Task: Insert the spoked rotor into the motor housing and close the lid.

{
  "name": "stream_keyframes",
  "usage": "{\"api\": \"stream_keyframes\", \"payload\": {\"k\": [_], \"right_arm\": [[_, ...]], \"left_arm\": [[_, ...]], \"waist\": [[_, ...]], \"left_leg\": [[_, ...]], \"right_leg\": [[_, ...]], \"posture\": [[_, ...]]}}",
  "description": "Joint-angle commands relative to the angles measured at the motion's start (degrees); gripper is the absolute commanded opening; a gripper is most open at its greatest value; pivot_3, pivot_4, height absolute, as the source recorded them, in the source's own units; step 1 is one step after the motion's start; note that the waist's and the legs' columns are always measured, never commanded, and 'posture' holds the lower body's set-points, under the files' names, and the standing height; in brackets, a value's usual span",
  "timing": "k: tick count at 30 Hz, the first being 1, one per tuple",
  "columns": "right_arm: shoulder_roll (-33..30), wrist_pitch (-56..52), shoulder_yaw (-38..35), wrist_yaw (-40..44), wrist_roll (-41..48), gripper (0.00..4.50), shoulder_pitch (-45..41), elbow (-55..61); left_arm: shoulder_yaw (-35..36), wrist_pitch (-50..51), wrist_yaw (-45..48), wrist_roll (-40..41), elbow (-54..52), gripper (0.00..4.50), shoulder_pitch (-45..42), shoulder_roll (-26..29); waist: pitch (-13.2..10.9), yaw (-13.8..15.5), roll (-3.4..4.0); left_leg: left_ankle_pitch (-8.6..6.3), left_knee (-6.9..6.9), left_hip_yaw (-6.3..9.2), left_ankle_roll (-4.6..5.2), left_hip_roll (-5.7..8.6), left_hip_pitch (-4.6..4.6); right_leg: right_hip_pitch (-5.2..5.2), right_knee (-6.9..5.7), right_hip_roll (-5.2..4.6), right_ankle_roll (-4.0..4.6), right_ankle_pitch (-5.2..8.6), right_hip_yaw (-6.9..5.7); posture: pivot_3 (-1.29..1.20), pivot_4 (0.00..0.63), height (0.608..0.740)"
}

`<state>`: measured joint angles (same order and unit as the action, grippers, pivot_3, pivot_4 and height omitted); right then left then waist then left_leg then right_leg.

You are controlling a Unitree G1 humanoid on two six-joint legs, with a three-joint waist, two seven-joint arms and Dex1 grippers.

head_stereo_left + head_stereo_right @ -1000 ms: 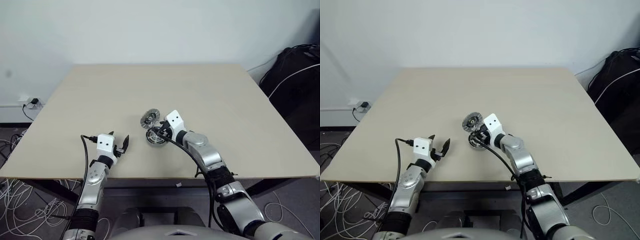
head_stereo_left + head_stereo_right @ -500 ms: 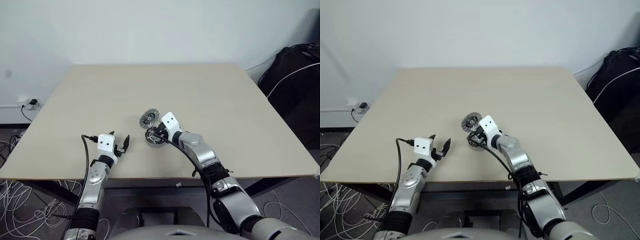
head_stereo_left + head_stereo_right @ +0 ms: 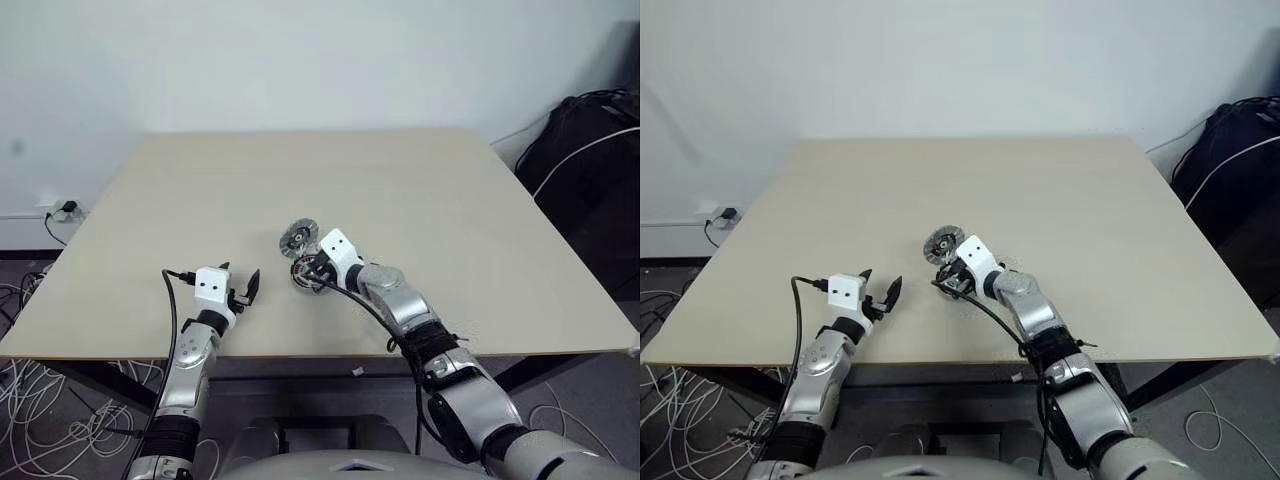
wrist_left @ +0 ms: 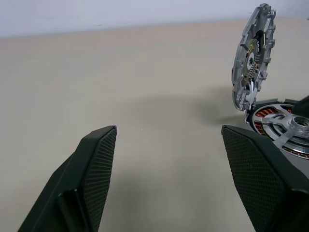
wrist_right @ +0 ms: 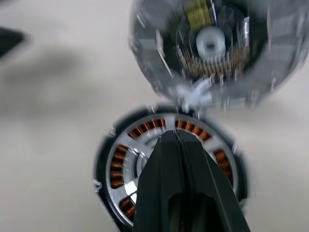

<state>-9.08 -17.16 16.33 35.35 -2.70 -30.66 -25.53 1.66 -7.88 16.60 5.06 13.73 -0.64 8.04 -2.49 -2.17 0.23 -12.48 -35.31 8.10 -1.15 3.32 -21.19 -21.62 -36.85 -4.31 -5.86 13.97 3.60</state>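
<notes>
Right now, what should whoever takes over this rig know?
Left hand: open, holding nothing, hovering over the table.
Right hand: shut, fingertips over the motor housing.
Spoked rotor: already sitting in the housing, copper windings showing around it.
Lid: standing on edge at the housing's far rim, not closed.
Left to do: fold the lid down onto the housing.

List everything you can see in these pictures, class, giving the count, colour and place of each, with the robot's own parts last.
table: one, beige, under everything.
motor housing: one, dark, copper windings, near the table's front middle.
spoked rotor: one, silver, sitting in the housing.
lid: one, grey-silver, standing open at the housing's far edge.
bag: one, black, right of the table.
cables: several, white, on the floor at left.
left hand: black fingers, open, over bare table.
right hand: black fingers, shut, over the rotor.
</notes>
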Motion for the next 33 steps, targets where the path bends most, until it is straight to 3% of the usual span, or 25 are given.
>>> {"api": "stream_keyframes", "payload": {"k": [1,9,19,23,30,33], "right_arm": [[-4.0,-0.6,2.4,5.7,-1.2,0.03,-1.3,7.6],[-12.4,1.2,10.2,18.4,-4.1,0.03,-2.4,12.1],[-11.1,7.9,14.7,22.7,-7.7,0.03,-6.7,2.1],[-10.3,9.4,14.9,23.4,-8.3,0.92,-7.3,-0.4],[-9.8,12.3,14.4,22.8,-9.5,3.15,-8.1,-3.0],[-9.8,12.3,14.2,23.4,-9.5,3.15,-8.4,-2.9]], "left_arm": [[0.0,-0.6,0.4,0.5,0.0,3.67,-1.3,-0.1],[-0.3,-0.7,0.3,0.4,1.0,3.67,-2.0,-0.7],[0.1,-0.5,-1.2,0.0,0.8,3.67,-1.7,-1.4],[0.2,-0.5,-1.6,0.1,0.4,3.67,-1.1,-1.4],[0.1,-0.3,-1.8,0.3,0.3,3.67,-0.7,-1.4],[0.0,-0.2,-1.6,0.4,0.5,3.67,-0.9,-1.5]], "waist": [[0.0,0.1,-0.01],[0.0,0.1,-0.02],[0.0,0.2,-0.03],[0.0,0.3,-0.03],[0.0,0.3,-0.02],[0.0,0.3,-0.02]], "left_leg": [[0.0,0.01,0.0,0.0,0.0,-0.01],[0.0,0.0,-0.01,0.0,-0.01,-0.06],[0.0,-0.05,0.02,0.0,-0.01,-0.08],[0.0,-0.04,0.03,0.0,0.0,-0.15],[0.0,-0.1,0.06,-0.01,0.0,-0.13],[0.0,-0.12,0.06,-0.01,0.0,-0.13]], "right_leg": [[-0.01,0.02,0.0,0.0,0.0,0.0],[0.06,0.02,-0.01,0.0,0.01,-0.04],[0.02,0.04,-0.02,-0.01,0.0,-0.1],[0.01,0.03,-0.02,0.0,-0.01,-0.09],[-0.01,-0.01,-0.02,-0.01,-0.01,-0.14],[-0.02,0.0,-0.02,-0.02,-0.01,-0.15]], "posture": [[0.0,0.0,0.74],[0.0,0.0,0.74],[0.0,0.0,0.74],[0.0,0.0,0.74],[0.0,0.0,0.74],[0.0,0.0,0.74]]}}
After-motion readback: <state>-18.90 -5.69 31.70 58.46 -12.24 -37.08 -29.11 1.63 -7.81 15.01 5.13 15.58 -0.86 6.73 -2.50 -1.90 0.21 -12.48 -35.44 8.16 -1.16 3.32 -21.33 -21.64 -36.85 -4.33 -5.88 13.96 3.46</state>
